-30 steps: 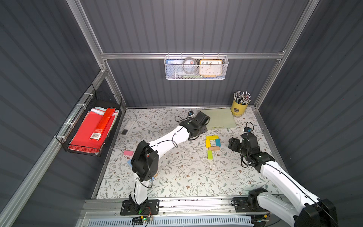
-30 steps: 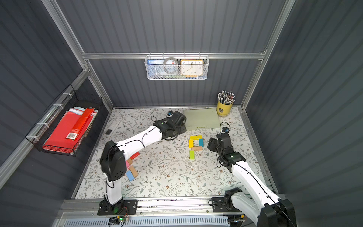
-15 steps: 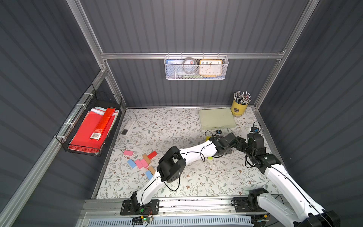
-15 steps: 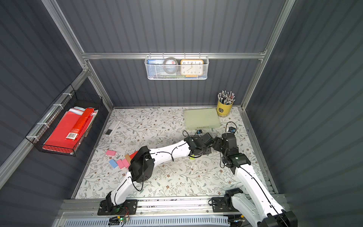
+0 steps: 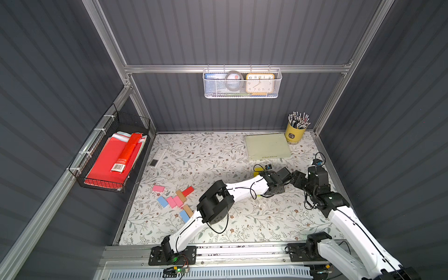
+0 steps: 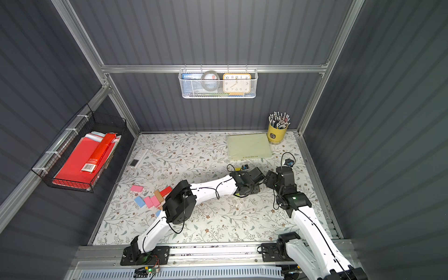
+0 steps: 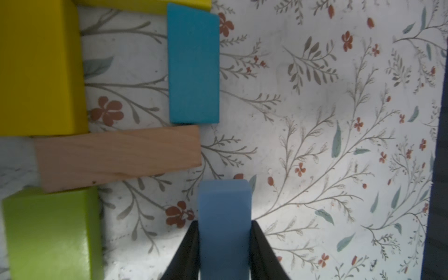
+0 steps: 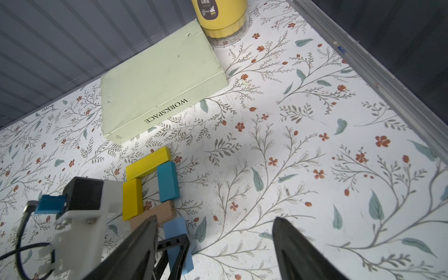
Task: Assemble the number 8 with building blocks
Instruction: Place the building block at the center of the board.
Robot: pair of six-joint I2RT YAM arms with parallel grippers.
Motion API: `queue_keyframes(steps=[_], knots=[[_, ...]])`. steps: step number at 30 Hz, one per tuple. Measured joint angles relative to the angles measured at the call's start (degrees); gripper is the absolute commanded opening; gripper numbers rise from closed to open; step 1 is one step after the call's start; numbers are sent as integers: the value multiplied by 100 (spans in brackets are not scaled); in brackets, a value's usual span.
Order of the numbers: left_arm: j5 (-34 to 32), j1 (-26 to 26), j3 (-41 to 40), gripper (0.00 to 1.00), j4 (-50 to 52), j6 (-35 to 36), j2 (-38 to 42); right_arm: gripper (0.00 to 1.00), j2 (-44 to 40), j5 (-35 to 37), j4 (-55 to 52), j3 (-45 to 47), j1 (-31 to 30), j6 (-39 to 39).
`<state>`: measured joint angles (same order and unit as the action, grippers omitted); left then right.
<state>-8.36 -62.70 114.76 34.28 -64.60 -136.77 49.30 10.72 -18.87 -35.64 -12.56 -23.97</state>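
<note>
Left hand (image 7: 224, 221) clamps light-blue block (image 7: 224, 201); right hand (image 8: 214, 219) gapes.

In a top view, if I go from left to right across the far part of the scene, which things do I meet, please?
black wire basket → remote control → green book → yellow pencil cup

Both top views are looking steeply down from high above the near edge, taking in the whole table (image 5: 218, 155). The left wrist camera is sitting very close over the table, behind the left claw (image 7: 223, 221). The right wrist camera is looking from higher toward the far right corner; both wrist views are sharing the teal block (image 8: 168, 181) and the light blue block (image 7: 224, 201).
</note>
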Motion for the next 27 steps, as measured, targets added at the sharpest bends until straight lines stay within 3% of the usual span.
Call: queue_keyframes(steps=[9, 17, 23, 27], knots=[[7, 4, -35, 50, -26, -61, -2, 79, 0, -17, -4, 13, 4, -2], [-2, 4, -72, 58, -20, -66, -2, 79, -17, -17, -11, 22, 9, -4], [-442, 9, -188, 78, 114, -94, 304, 79, -210, -96, -11, 20, 70, -28], [-892, 140, -616, 94, 170, -37, 1128, 81, -188, -317, -26, 17, 173, -28]])
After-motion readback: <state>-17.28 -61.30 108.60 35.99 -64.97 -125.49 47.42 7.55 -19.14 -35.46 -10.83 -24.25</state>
